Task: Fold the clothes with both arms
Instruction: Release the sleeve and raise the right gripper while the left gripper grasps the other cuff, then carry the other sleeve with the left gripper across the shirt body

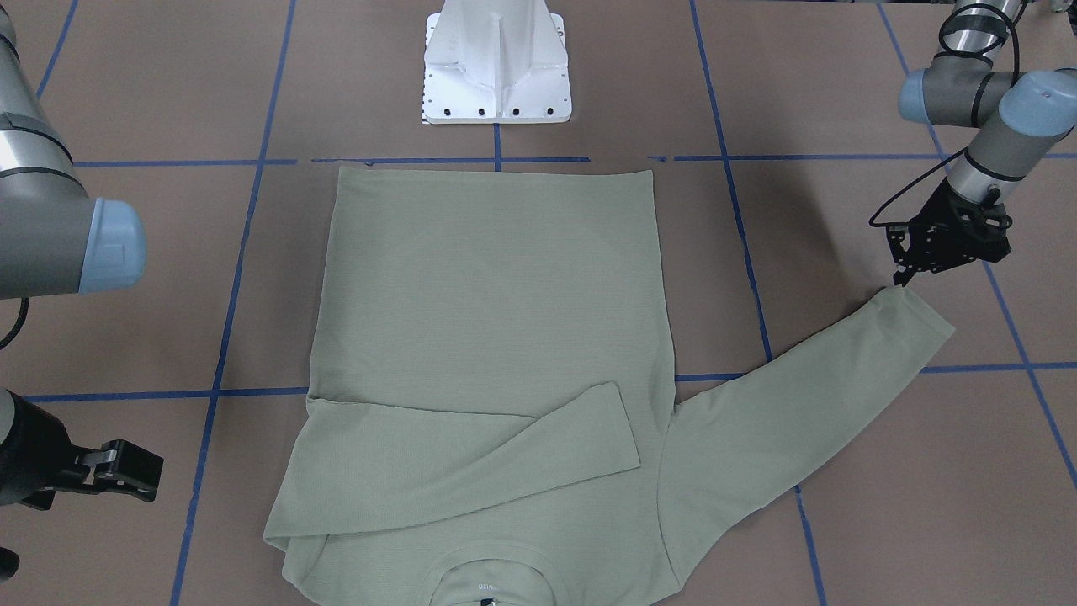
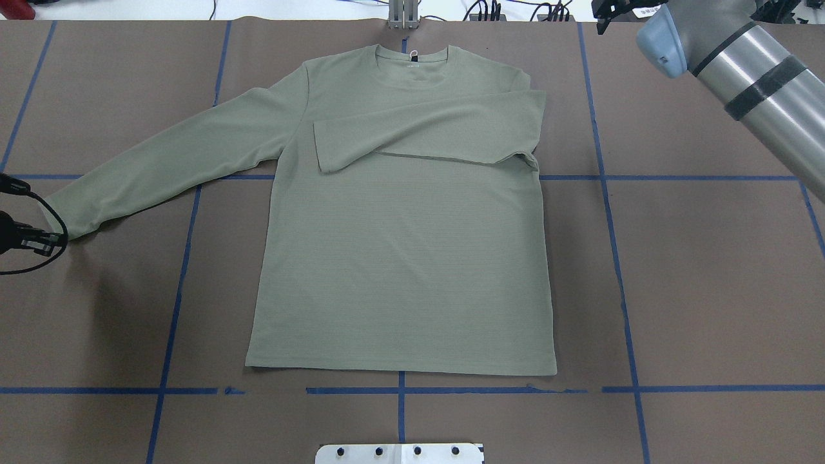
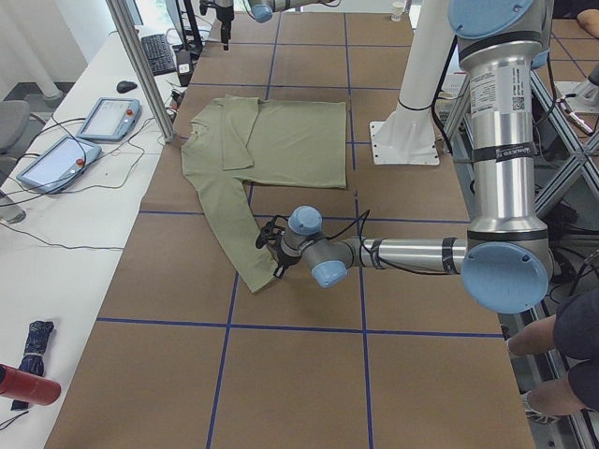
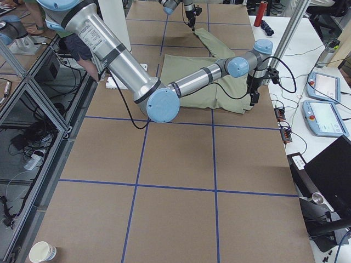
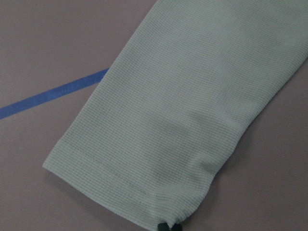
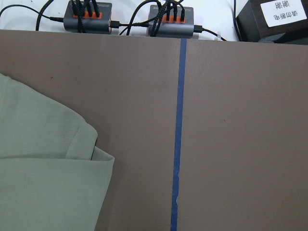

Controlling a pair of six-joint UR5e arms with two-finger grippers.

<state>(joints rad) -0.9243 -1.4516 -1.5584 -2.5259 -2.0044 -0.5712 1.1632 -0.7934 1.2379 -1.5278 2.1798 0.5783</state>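
Observation:
The pale green long-sleeved shirt (image 2: 399, 258) lies flat on the brown table, neck away from the robot. One sleeve (image 2: 425, 132) is folded across the chest. The other sleeve (image 2: 174, 154) stretches out toward the robot's left. My left gripper (image 1: 903, 279) sits at that sleeve's cuff (image 5: 120, 178), and in the left wrist view the fabric puckers where the dark fingertips (image 5: 166, 226) pinch it. My right gripper (image 1: 135, 471) hangs above the table beside the folded shoulder (image 6: 91, 154), apart from the cloth, and looks open with nothing in it.
The white pedestal base (image 1: 496, 67) stands at the table's robot side. Blue tape lines (image 2: 606, 177) grid the brown surface. Cable hubs (image 6: 89, 19) and tablets (image 4: 323, 87) sit beyond the far edge. A paper cup (image 4: 43, 252) stands at one corner.

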